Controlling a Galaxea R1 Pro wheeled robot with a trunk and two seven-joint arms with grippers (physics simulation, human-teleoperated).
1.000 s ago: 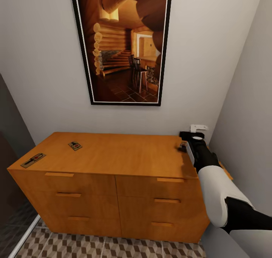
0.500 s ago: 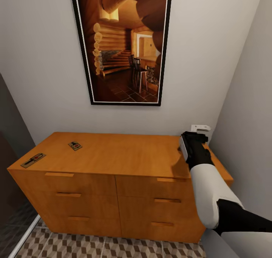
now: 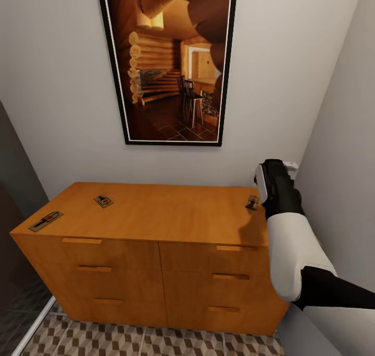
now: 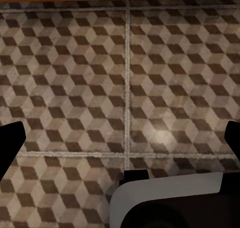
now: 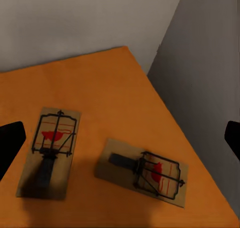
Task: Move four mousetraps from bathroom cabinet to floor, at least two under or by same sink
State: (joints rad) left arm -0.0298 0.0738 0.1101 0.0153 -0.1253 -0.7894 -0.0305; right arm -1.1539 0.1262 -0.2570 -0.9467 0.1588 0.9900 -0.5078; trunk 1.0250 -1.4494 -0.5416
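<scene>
Four mousetraps lay flat on the cabinet (image 3: pixel 156 215): two (image 3: pixel 103 201) (image 3: pixel 46 220) near its left end, two (image 5: pixel 49 150) (image 5: pixel 142 170) side by side at its right rear corner. The right gripper (image 3: pixel 276 181) hovered above those, fingers seemingly spread. The left gripper's fingers (image 4: pixel 10 143) were spread over the bathroom floor (image 4: pixel 75 88).

The right arm (image 3: pixel 291 252) has a smooth, rounded white forearm shell between black sections: a black wrist housing with a pale side panel and a black elbow joint. The left wrist view shows a white rounded housing (image 4: pixel 170 198) with black fingertips (image 4: pixel 10 143).
</scene>
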